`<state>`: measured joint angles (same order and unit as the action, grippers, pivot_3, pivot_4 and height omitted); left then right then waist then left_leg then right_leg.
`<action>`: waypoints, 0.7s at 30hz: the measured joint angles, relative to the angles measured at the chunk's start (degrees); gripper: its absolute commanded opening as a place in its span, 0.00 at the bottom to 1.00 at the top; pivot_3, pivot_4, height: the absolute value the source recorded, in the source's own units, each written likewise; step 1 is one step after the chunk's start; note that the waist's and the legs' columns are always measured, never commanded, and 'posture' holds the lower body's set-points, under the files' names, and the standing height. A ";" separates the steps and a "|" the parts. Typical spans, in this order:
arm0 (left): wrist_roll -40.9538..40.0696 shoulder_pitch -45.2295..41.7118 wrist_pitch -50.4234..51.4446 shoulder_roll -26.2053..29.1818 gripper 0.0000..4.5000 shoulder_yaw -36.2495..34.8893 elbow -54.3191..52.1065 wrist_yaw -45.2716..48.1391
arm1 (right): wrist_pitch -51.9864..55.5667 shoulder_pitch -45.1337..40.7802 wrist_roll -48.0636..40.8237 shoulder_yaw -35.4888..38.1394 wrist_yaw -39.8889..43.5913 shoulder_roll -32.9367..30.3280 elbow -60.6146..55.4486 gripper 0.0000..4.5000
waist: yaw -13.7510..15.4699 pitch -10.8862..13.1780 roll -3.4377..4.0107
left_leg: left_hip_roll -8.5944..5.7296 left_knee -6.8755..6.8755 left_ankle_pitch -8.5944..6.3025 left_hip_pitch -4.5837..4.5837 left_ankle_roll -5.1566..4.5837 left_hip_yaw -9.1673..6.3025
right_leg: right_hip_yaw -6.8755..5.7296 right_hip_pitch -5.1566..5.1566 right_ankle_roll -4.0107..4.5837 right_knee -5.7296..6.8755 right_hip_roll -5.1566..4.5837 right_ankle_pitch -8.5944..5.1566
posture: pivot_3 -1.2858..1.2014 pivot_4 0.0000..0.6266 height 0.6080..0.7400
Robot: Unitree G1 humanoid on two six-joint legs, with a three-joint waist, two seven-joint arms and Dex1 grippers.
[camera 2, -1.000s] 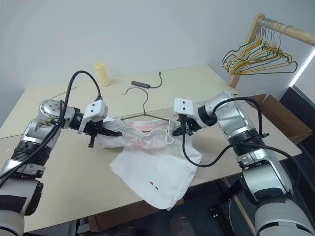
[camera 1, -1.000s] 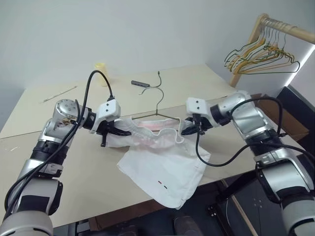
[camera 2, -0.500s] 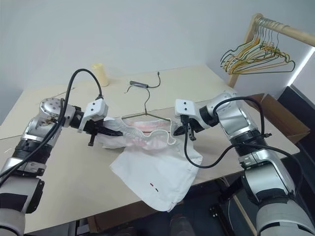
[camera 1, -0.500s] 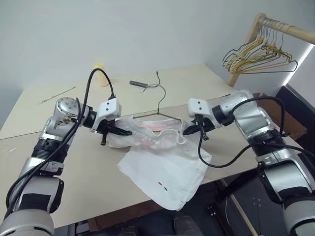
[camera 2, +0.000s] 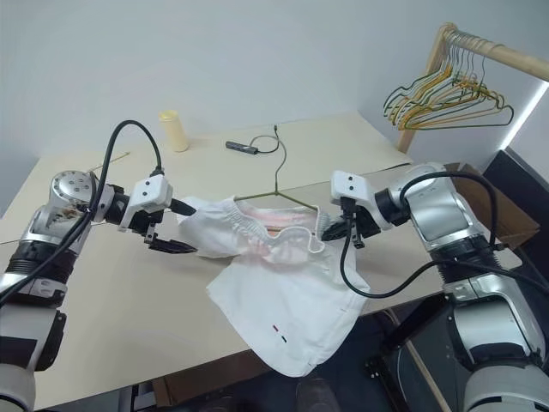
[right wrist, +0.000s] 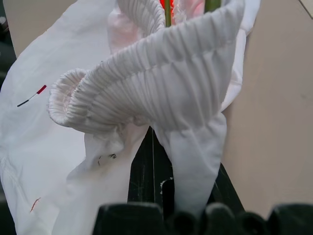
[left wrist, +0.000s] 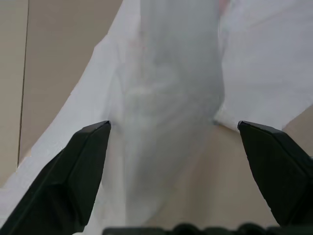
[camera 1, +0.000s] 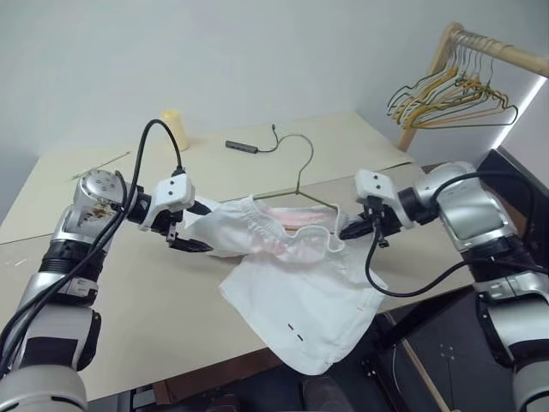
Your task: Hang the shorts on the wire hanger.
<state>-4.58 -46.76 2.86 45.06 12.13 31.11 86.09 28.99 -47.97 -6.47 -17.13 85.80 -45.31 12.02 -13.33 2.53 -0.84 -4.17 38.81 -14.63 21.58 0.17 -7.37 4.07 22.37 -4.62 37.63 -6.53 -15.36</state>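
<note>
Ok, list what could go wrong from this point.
1. The left gripper stands open beside the shorts, so the right gripper alone grips the waistband; the loose side may sag off the wire hanger.
2. Much of the shorts overhangs the table edge, so their weight could drag them down.

Left claw (camera 2: 174, 228): spread wide, released from shorts (camera 2: 274, 275). Right claw (camera 2: 329, 230): clamped on waistband, drawn rightward. Shorts, wire hanger (camera 2: 279, 184): shifted right across tabletop (camera 2: 111, 300).
</note>
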 measured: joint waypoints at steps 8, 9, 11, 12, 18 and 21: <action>-7.11 -0.30 2.61 -2.89 1.00 -12.46 -1.12 -11.91 | 17.32 9.33 -4.93 9.79 -7.48 -8.62 -6.89 0.00 | 0.79 0.00 0.00 | 0.00 0.12 0.00 0.46 0.00 -0.03 | -0.03 0.42 0.00 0.08 -0.05 0.00 | 0.44 0.00 1.00; -8.71 -0.29 4.16 -2.90 1.00 -14.00 -2.57 -12.80 | 20.45 9.94 -5.59 11.71 -9.37 -9.10 -7.24 0.00 | 0.74 0.00 0.00 | 0.00 0.12 0.00 0.52 0.01 -0.02 | 0.00 0.53 0.00 0.14 -0.06 0.00 | 0.43 0.00 1.00; -13.06 0.43 8.70 -3.36 1.00 -17.00 -8.83 -14.17 | 29.33 10.63 -6.66 16.82 -14.68 -9.33 -7.92 0.00 | 0.53 -0.01 -0.01 | 0.00 0.12 0.01 0.66 0.01 0.00 | 0.07 0.75 0.00 0.34 -0.08 0.00 | 0.43 0.01 1.00; -15.19 1.20 10.93 -3.82 1.00 -18.12 -12.20 -14.84 | 33.43 10.86 -7.20 19.17 -17.26 -9.34 -8.10 0.00 | 0.46 -0.02 0.01 | 0.00 0.11 0.01 0.66 0.01 0.01 | 0.08 0.76 0.00 0.35 -0.09 0.00 | 0.43 0.01 1.00; -25.33 6.85 22.05 -6.87 1.00 -21.35 -27.77 -20.21 | 53.90 12.71 -7.89 32.36 -31.56 -8.07 -8.29 0.00 | 0.12 -0.06 0.07 | 0.00 0.18 0.01 0.64 0.01 0.08 | 0.16 0.69 0.01 0.40 -0.10 0.01 | 0.41 0.03 1.00; -28.38 7.02 24.57 -7.83 1.00 -21.51 -32.53 -22.27 | 60.97 11.04 -6.88 38.21 -38.85 -5.83 -6.89 0.00 | -0.32 -0.10 0.14 | 0.00 0.19 0.02 0.53 0.00 0.20 | 0.25 0.62 0.03 0.43 -0.09 0.03 | 0.41 0.03 1.00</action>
<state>-32.97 -39.74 27.43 37.22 -9.39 -1.42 63.82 89.96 -36.93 -13.34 21.09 46.95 -51.14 5.13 -13.65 2.43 -0.70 -4.16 39.00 -14.61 22.11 0.17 -7.17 4.33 22.99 -4.60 38.06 -6.61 -15.33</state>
